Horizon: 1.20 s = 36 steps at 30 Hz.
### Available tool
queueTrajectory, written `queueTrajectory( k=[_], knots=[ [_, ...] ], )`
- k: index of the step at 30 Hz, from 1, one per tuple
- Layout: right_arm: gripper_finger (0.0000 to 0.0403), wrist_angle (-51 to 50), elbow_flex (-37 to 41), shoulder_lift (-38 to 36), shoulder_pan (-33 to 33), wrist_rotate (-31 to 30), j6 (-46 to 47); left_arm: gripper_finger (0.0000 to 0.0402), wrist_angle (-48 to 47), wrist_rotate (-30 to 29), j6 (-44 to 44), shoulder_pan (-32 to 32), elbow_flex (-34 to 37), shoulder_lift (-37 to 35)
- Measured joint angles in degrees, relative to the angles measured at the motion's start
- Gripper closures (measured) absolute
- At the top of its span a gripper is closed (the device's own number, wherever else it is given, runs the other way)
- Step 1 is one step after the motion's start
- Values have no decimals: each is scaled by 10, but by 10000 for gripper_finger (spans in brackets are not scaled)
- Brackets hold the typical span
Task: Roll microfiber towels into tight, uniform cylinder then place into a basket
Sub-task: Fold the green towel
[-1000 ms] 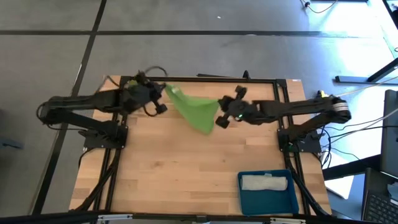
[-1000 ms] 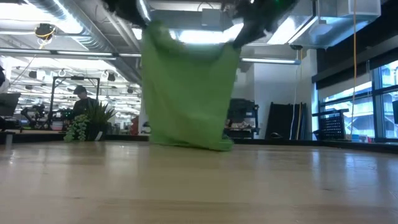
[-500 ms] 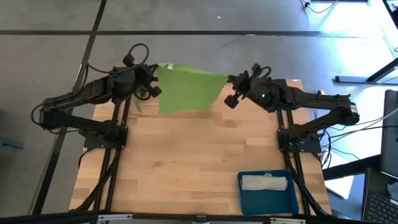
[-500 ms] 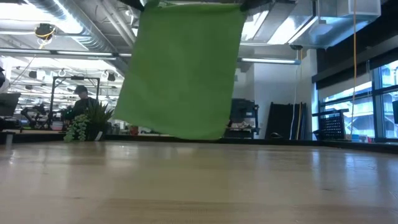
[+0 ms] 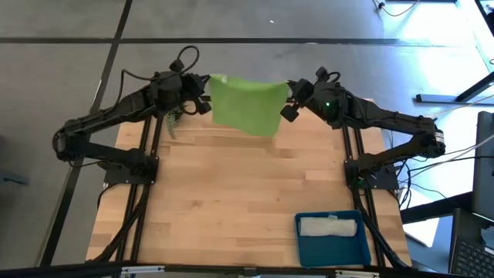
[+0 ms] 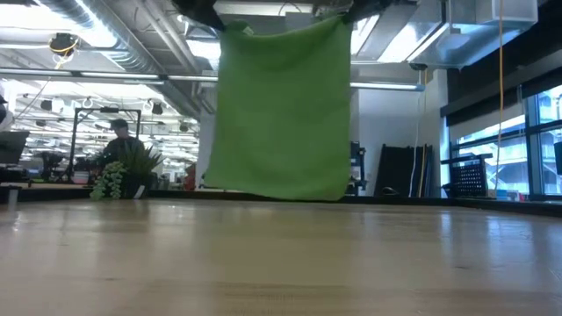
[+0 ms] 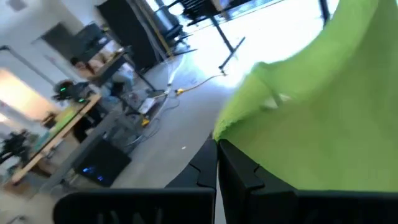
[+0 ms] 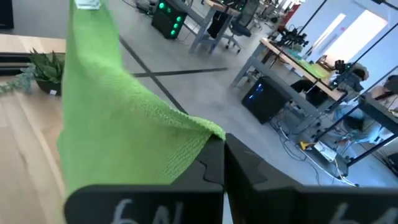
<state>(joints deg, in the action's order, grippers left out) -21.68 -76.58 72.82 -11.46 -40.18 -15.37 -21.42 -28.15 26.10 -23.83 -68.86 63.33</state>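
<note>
The lime green towel (image 5: 245, 104) hangs spread out between my two grippers, high over the table's far edge. In the low view it (image 6: 281, 110) is a flat sheet whose lower edge is just clear of the tabletop. My left gripper (image 5: 207, 94) is shut on its upper left corner and my right gripper (image 5: 287, 99) on its upper right corner. The pale rolled towel (image 5: 328, 227) lies inside the teal basket (image 5: 302, 245) at the table's near right. My left gripper (image 7: 219, 149) pinches the towel's upper corner (image 7: 231, 127) between its two shut fingers, coming nearly level from the table's left. The cloth hangs below it, clear of the table. My right gripper (image 8: 224, 146) pinches the opposite upper corner (image 8: 208, 129) between its shut fingers, nearly level from the table's right. The top edge runs with a slight sag toward the other gripper.
A small leafy plant sprig (image 5: 171, 123) stands at the far left of the table, behind the left gripper. The wooden tabletop (image 5: 231, 201) stretches between the towel and the basket. A person sits in the room beyond (image 6: 123, 140).
Both grippers have risen and gone toward the table's far edge, still shut on the towel's corners. The green towel, bunched with its lower end at the tabletop, has been lifted clear and spread into a flat hanging sheet; it swung skew and now hangs square.
</note>
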Motion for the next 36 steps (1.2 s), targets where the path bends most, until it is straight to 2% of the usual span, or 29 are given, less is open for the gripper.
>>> queueTrajectory(
  k=[6, 11, 15, 21, 30, 36],
  knots=[
    [402, -30, 0, 0, 22, -1, 26, 402, -42, 12, -13, 17, 0, 3],
    [402, -146, 0, 8, 64, 13, 131, 401, -158, 33, -68, 50, 0, 3],
    [402, -236, 0, 33, 113, 12, 230, 402, -201, 61, -118, 95, 17, 3],
    [402, -301, 0, 78, 193, 13, 345, 402, -217, 69, -200, 184, 69, -3],
    [401, -304, 1, 135, 308, 24, 472, 401, -214, 68, -343, 356, 147, -4],
    [401, -292, 1, 214, 352, 49, 546, 402, -170, 66, -449, 445, 226, -3]
  ],
)
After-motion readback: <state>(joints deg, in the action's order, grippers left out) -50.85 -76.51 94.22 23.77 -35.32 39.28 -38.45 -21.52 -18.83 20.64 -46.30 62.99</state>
